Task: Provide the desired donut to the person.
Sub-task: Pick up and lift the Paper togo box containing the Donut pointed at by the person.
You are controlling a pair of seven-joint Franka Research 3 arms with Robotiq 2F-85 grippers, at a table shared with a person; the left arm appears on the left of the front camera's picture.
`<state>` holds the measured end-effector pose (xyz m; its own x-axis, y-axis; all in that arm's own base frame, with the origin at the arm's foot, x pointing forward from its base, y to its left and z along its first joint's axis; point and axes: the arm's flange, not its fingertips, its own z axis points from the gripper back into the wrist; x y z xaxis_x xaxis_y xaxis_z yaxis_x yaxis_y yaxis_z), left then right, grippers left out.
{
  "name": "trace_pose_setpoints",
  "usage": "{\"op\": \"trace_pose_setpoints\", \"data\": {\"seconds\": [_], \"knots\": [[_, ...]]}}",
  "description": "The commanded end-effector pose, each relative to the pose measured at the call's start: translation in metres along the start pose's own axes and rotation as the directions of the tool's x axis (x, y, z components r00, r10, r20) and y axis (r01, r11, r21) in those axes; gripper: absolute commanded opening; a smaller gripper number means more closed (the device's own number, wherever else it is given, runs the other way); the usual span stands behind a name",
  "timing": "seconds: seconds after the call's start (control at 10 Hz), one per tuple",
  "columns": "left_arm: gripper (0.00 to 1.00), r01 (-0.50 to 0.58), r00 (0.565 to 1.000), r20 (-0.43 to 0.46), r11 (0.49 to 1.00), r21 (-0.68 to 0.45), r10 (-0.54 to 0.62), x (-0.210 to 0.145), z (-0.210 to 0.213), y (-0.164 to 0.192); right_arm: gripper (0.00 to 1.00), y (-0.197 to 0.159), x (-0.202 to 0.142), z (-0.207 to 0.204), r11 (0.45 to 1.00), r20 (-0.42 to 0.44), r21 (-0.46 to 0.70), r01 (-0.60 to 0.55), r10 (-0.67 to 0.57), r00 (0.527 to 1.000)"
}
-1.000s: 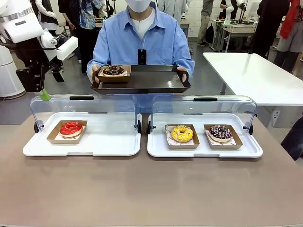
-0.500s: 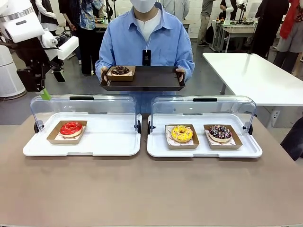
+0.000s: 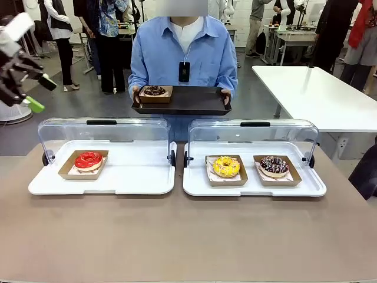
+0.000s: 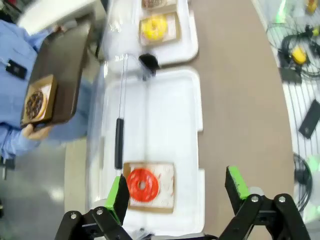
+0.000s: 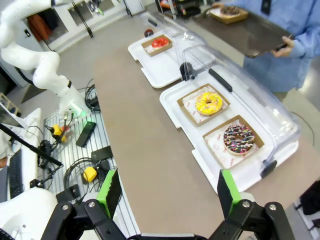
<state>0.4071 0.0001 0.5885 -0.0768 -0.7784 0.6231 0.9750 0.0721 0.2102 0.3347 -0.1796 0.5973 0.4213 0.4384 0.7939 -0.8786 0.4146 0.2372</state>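
Note:
The person [image 3: 184, 50] stands at the far side holding a dark tray [image 3: 188, 101] with a chocolate donut [image 3: 155, 91] in a cardboard box on it. On the table, a red donut [image 3: 88, 160] lies in the left white case. A yellow donut [image 3: 227, 166] and a sprinkled chocolate donut [image 3: 274, 165] lie in the right case. My left gripper [image 3: 41, 94] hangs open high at the far left; in its wrist view the left gripper [image 4: 177, 192] is above the red donut [image 4: 142, 184]. My right gripper [image 5: 168, 192] is open, high above the table's near edge, holding nothing.
Both white cases [image 3: 106, 184] [image 3: 253, 187] have their clear lids [image 3: 103, 134] swung up at the back. A second white table [image 3: 318, 94] stands at the right behind. Cables and gear lie on a rack [image 5: 75, 150] beside the table. Bystanders stand farther off.
The person has stepped back a little and kept the tray at about the same height. My left arm has swung away to the upper left, its gripper now pointing right and blurred by motion.

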Motion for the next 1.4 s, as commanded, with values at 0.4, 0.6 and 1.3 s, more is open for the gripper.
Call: {"op": "trace_pose_setpoints", "data": {"seconds": [0.4, 0.6, 1.3], "knots": [[1.00, -0.153, 0.928, 0.337, 0.987, -0.046, 0.159, -0.118, 0.028, -0.059, 1.00, 0.000, 0.001, 0.000, 1.000, 0.012, 0.008, -0.008, 0.008, 1.000], [1.00, -0.189, 0.917, 0.350, 0.981, -0.039, 0.191, -0.144, 0.031, -0.081, 1.00, 0.000, 0.001, 0.000, 1.000, 0.012, 0.008, -0.008, 0.008, 1.000], [1.00, -0.189, 0.925, 0.326, 0.981, -0.045, 0.194, -0.145, 0.036, -0.079, 1.00, 0.000, 0.001, 0.000, 1.000, 0.012, 0.008, -0.008, 0.008, 1.000]]}}
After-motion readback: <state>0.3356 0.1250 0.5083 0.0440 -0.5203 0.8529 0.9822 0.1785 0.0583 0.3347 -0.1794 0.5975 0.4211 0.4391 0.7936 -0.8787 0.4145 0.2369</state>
